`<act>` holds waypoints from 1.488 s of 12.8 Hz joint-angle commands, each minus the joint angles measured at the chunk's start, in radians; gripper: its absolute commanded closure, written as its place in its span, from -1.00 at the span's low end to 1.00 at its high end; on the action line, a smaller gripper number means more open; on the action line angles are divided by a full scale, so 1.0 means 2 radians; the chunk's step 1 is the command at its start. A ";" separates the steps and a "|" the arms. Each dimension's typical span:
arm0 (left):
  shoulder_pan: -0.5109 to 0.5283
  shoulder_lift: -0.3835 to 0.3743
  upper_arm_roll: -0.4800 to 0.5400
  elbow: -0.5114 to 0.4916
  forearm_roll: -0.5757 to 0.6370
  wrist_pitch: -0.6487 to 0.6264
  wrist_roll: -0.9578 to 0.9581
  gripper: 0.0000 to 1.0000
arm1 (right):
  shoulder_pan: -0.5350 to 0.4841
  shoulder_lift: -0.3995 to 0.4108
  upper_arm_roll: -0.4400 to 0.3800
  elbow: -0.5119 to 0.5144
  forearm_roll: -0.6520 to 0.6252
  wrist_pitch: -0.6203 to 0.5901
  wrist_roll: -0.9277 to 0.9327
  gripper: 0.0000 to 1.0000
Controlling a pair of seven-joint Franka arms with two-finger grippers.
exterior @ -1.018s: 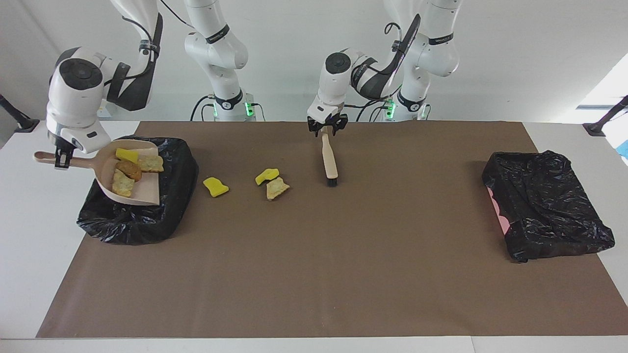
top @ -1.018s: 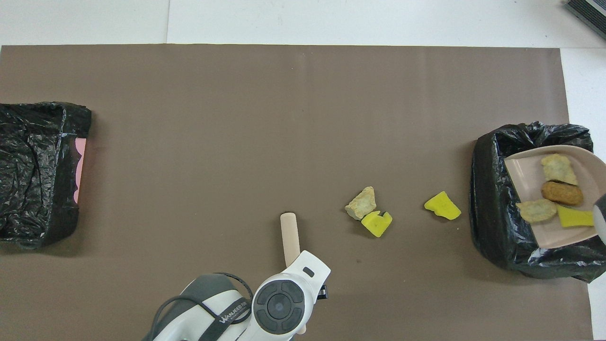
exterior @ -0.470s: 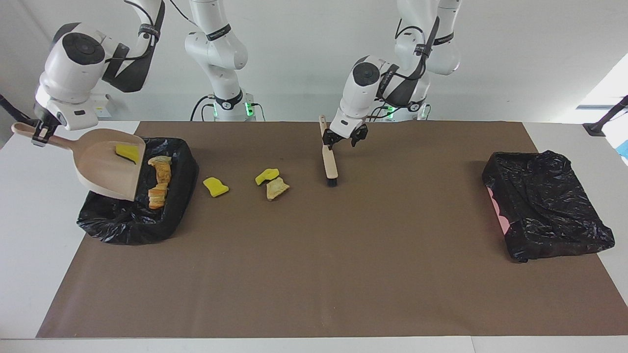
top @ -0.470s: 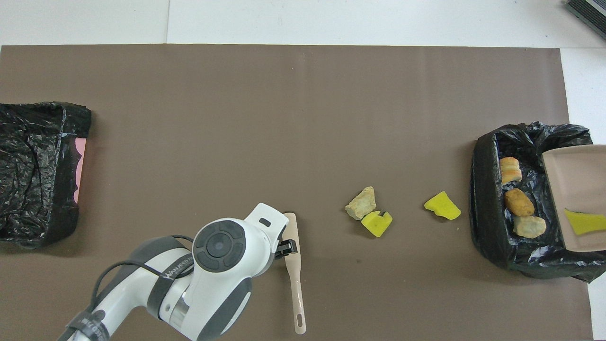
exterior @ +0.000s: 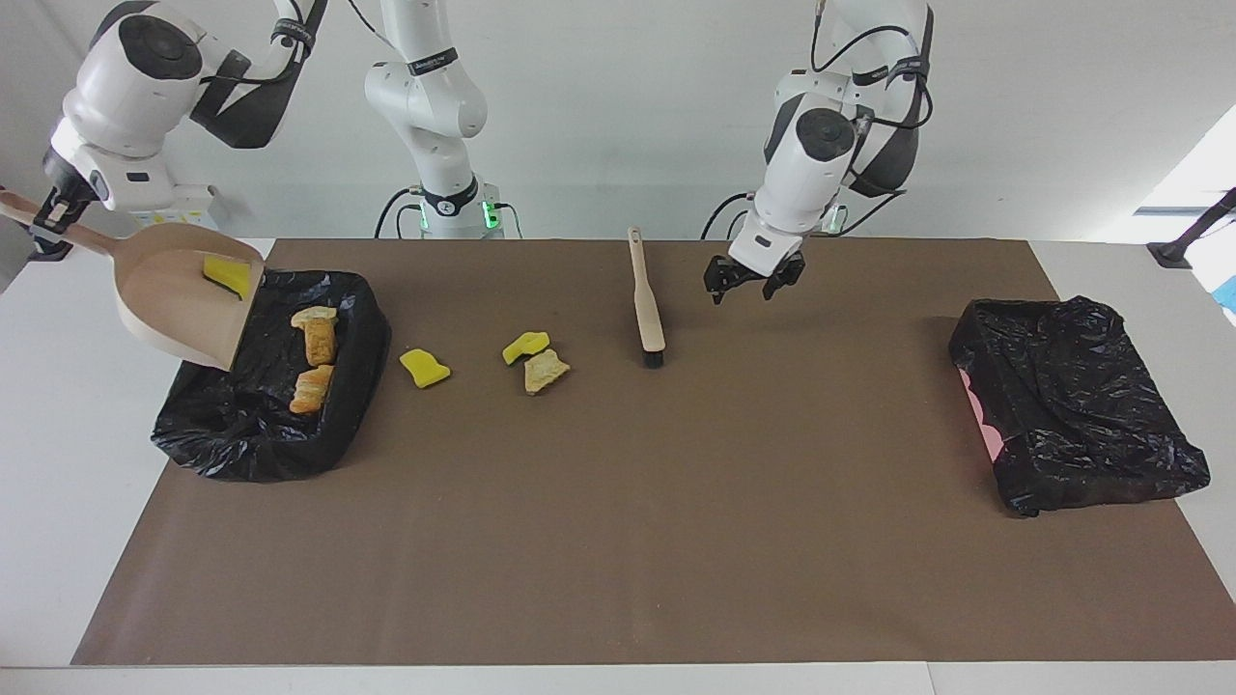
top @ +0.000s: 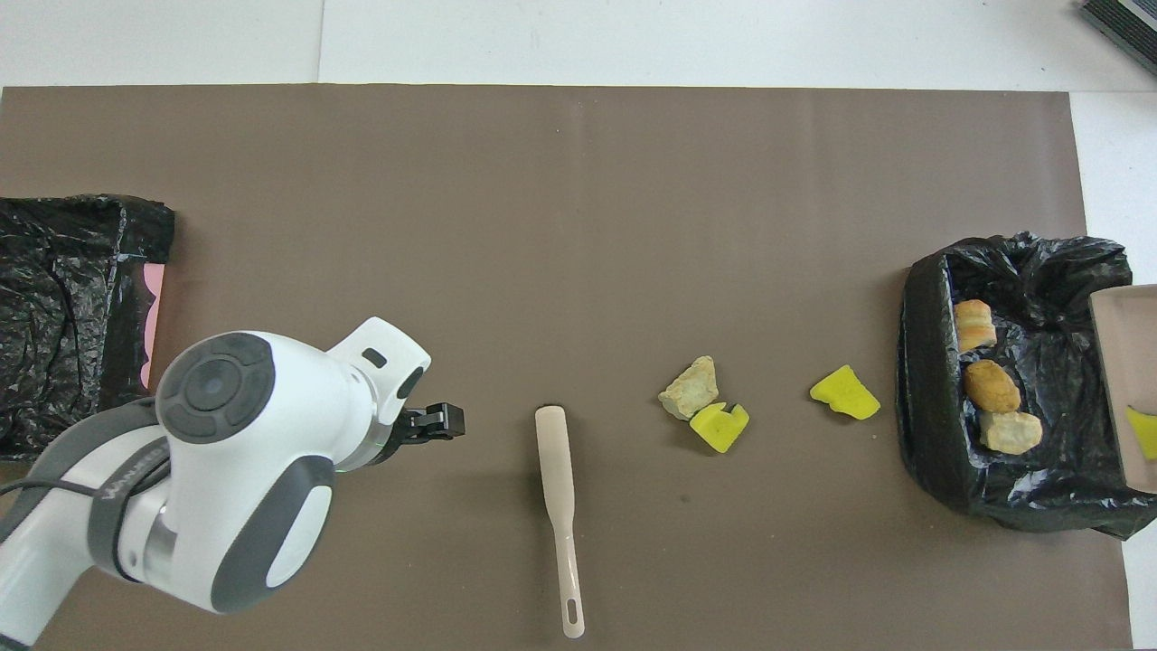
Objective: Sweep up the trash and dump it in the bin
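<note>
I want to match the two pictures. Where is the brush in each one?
Facing view: the brush lies on the brown mat near the top middle, bristles toward the bottom.
Overhead view: the brush lies near the bottom middle, thin handle toward the bottom.
Shared landmark: the tan chunk touching a yellow piece, beside it toward the right arm's end.

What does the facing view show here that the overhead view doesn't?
Facing only: the right gripper shut on the tilted dustpan's handle over the bin, and both arm bases.
Overhead only: three tan lumps well apart in the bin.
Both: the brush on the mat, the left gripper empty beside it, one yellow piece in the pan, three pieces on the mat.
</note>
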 commanded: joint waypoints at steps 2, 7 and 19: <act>0.041 -0.031 -0.005 -0.005 0.020 -0.043 0.056 -0.86 | 0.010 -0.030 0.005 -0.031 -0.053 0.003 0.050 1.00; 0.077 -0.033 -0.005 -0.005 0.079 -0.050 0.082 -0.95 | 0.015 -0.034 0.006 -0.022 -0.082 -0.008 0.074 1.00; 0.229 -0.007 -0.004 0.156 0.096 -0.126 0.266 -1.00 | 0.046 -0.041 0.005 -0.004 -0.084 -0.050 0.023 1.00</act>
